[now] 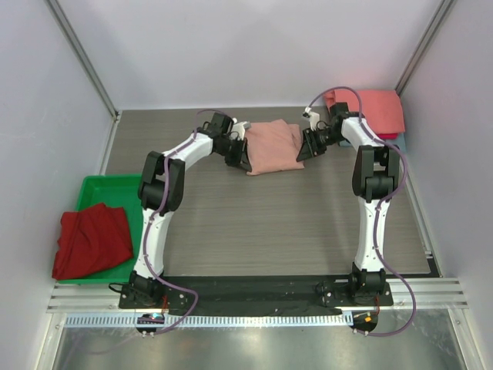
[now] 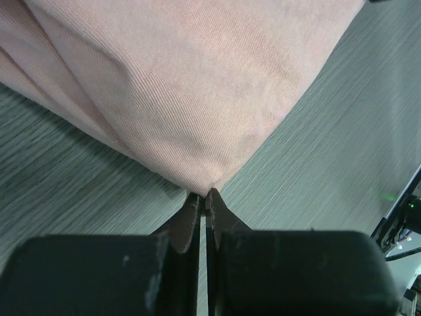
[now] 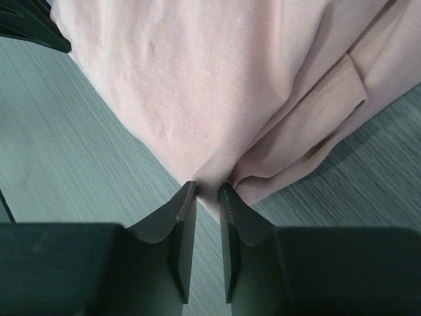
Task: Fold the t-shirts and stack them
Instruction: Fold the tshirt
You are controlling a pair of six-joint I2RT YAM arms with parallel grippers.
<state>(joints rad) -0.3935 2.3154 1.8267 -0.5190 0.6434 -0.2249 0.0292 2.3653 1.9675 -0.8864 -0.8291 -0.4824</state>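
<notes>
two corners of the folded pink t-shirt (image 1: 273, 146), which lies between the tools and ahead of their tips, are met. the left gripper (image 2: 204, 197) is clamped on its corner; the right gripper (image 3: 209, 191) is narrowly apart around the other, so a firm pinch cannot be confirmed. both should be raised evenly.

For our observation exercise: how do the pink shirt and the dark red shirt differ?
The pink shirt lies folded on the table; the dark red shirt lies crumpled in the green tray. The left hand and right hand are at the pink shirt's corners; neither is near the dark red shirt. Both are soft cloth.
</notes>
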